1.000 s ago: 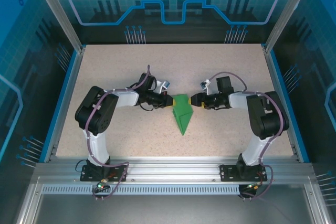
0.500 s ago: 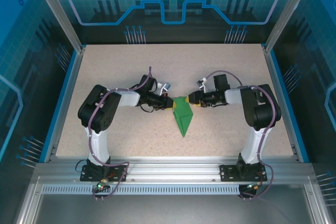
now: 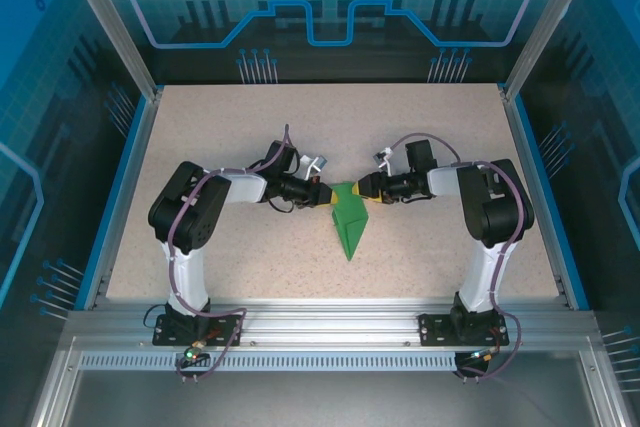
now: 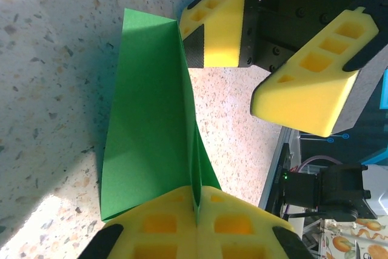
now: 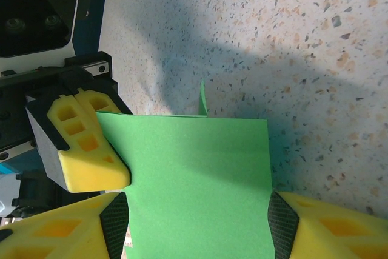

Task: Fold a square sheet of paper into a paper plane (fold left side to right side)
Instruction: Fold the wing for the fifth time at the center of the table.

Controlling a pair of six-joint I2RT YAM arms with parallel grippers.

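Paper status: the square sheet of paper (image 3: 348, 219) sits mid-table (image 3: 230, 137), creased into a narrow pointed shape. Its tip points toward the arm bases and its broad end lies between the two grippers. One flap is lifted off the surface along a crease.

Left gripper (image 4: 197, 198): jaws together, clamped across the thickness of the raised flap at its broad end.

Right gripper (image 5: 197, 204): jaws apart. In its wrist view the green flap spans the gap between the pads. You cannot tell from these views whether the pads touch the flap's side edges.

Handling (judgement):
- The sheet is very light and thin, with no stiffness of its own except along the creases.
- It will buckle if you push it edge-on, and it will likely slide on the speckled top if dragged flat.
- The layered folds near the centre crease should be firmer than a single-ply wing.
- A plain pinch should not tear it, but twisting or pulling between two clamped grippers could crumple or rip it.

Where to hold: pinch an edge or corner across the thickness, close to a crease, as the left gripper does. To fold left over right, carry the left flap by that pinch and keep the right side pinned flat. Do not let the two holds pull against each other.
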